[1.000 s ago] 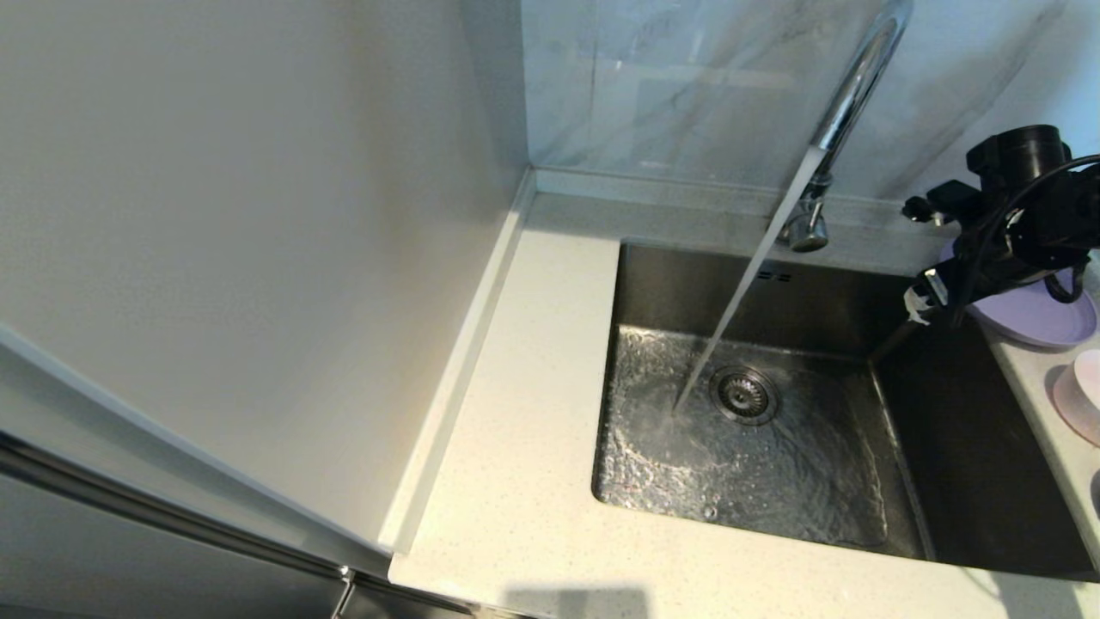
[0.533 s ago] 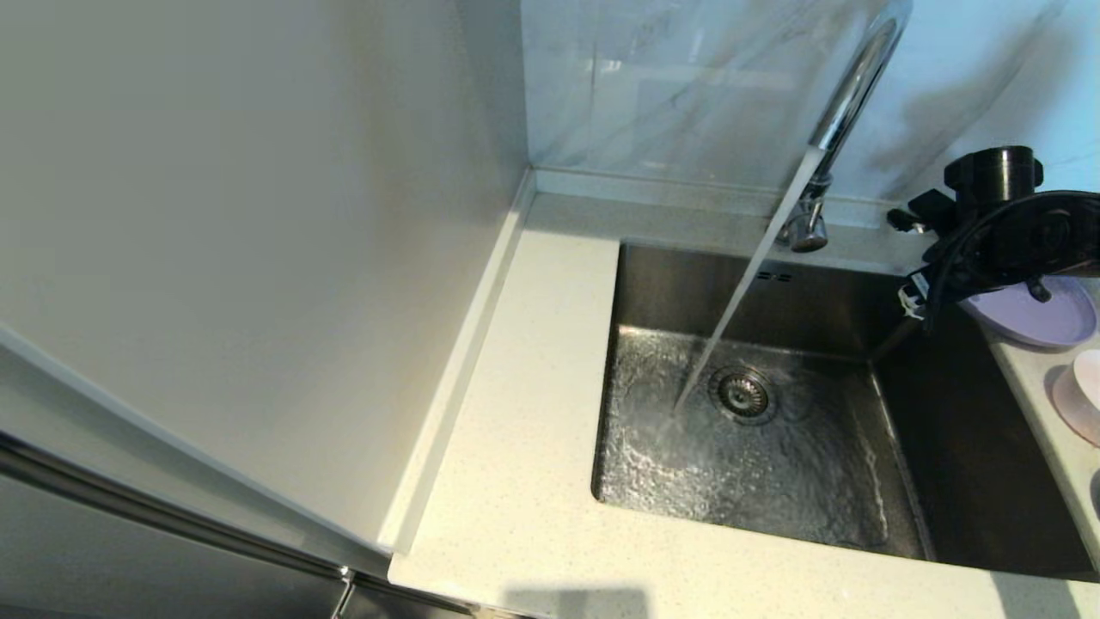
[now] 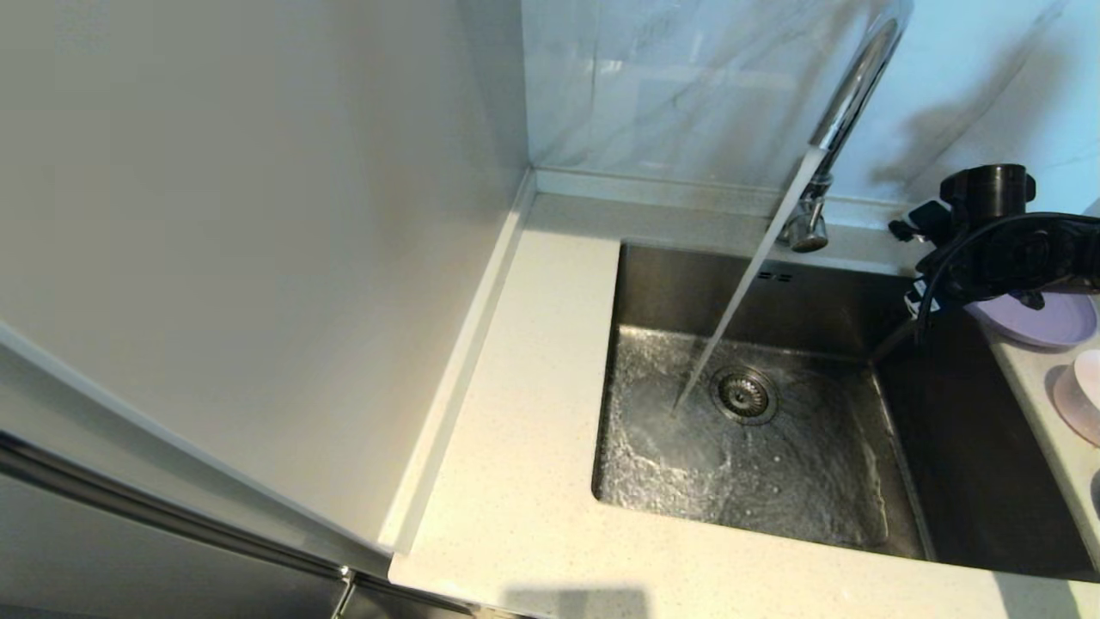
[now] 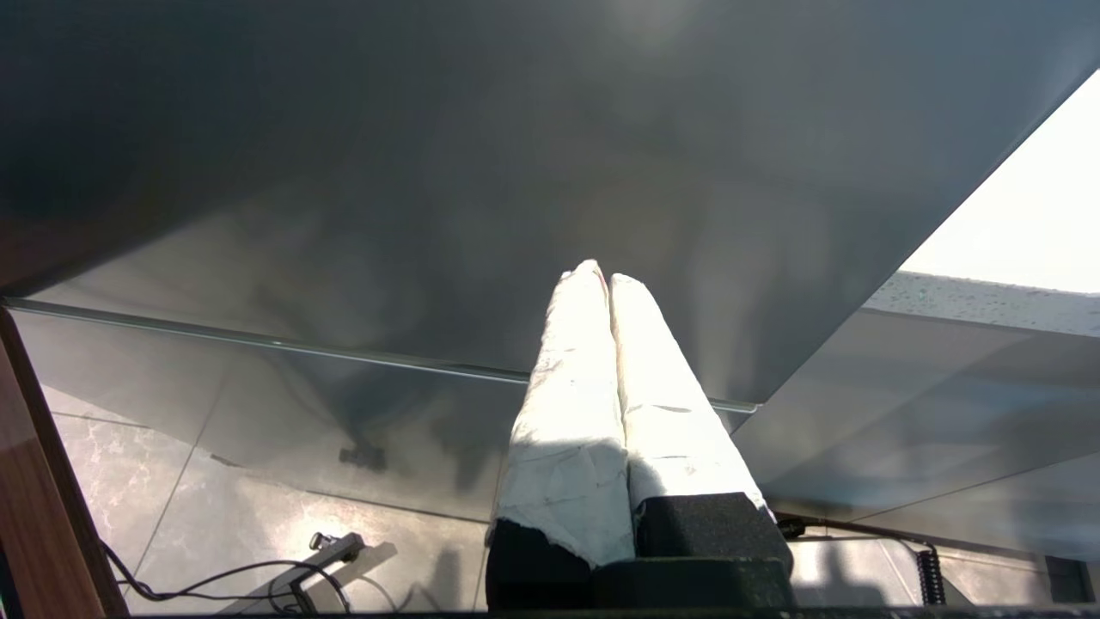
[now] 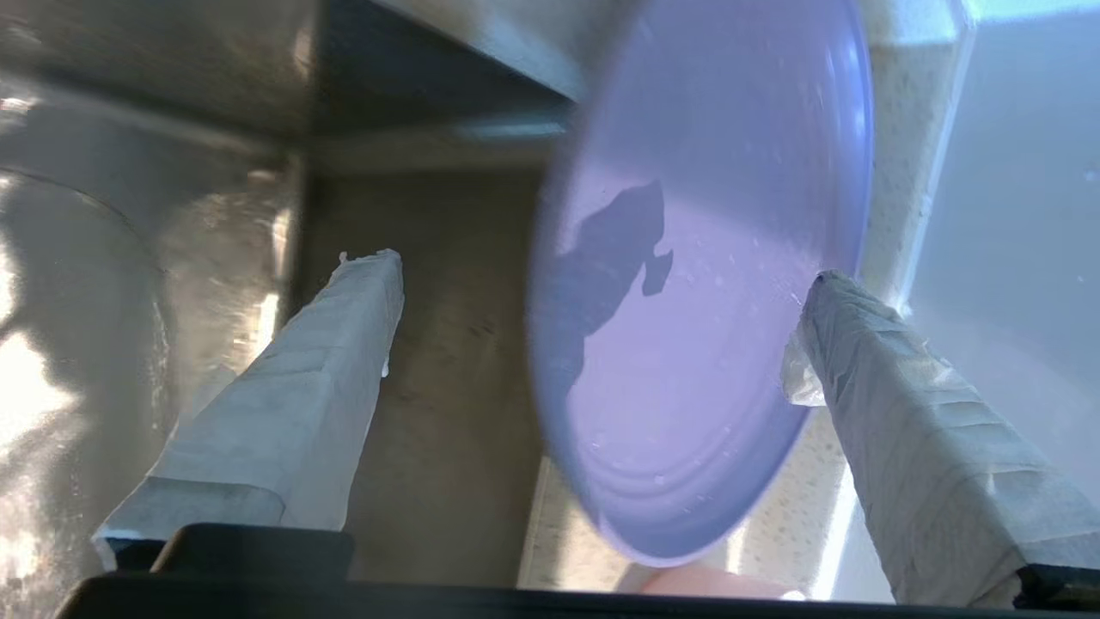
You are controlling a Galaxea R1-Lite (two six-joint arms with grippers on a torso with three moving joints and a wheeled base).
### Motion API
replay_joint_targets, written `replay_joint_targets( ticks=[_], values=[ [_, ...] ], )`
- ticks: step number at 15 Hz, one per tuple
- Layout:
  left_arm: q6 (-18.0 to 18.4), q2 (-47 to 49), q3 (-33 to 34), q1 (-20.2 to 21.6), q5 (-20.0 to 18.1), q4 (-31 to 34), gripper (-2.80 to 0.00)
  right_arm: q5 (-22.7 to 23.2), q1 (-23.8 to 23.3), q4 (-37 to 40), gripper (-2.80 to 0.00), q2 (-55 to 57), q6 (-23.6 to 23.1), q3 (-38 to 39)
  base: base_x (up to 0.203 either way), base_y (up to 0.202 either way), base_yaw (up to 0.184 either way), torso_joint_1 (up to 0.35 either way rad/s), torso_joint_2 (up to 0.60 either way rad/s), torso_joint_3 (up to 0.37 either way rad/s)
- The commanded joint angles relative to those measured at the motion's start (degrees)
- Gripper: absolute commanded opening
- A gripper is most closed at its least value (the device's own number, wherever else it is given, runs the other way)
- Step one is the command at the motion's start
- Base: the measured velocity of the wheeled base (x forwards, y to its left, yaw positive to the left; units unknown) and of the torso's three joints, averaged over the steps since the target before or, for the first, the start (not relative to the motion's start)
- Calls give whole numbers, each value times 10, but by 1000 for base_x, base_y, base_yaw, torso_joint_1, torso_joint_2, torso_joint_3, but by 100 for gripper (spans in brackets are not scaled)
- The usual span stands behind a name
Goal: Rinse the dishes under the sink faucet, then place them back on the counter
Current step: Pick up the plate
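The lavender plate lies on the counter to the right of the basin, its edge reaching over the sink. My right arm hovers just above its near-sink edge. In the right wrist view the right gripper is open wide, with the plate below and between the taped fingers, not gripped. A pale bowl sits on a pink saucer at the right edge. The chrome faucet pours a slanted stream into the basin. My left gripper is shut and empty, parked low.
The steel basin holds a thin sheet of running water around the drain. A tall white panel walls off the left side. A low raised rim runs along the back wall.
My right arm's wrist has sunk lower and levelled out over the plate's edge. The plate, bowl and saucer have stayed where they were, and the water keeps running.
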Motion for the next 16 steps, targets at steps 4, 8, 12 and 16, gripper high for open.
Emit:
replay_joint_targets(
  ticks=[4, 8, 12, 16],
  values=[
    [0, 0, 0, 0, 0, 0, -280, -2, -22, 3, 0, -1, -11, -1, 0, 0, 0, 0, 0, 0],
    [0, 0, 0, 0, 0, 0, -280, -2, -24, 4, -280, -4, -13, 2, 0, 0, 0, 0, 0, 0],
    [0, 0, 0, 0, 0, 0, -280, 0, -11, 2, -280, -7, -14, 0, 0, 0, 0, 0, 0, 0],
    [0, 0, 0, 0, 0, 0, -280, 1, 4, 0, -280, -13, -13, -8, 0, 0, 0, 0, 0, 0]
  ],
)
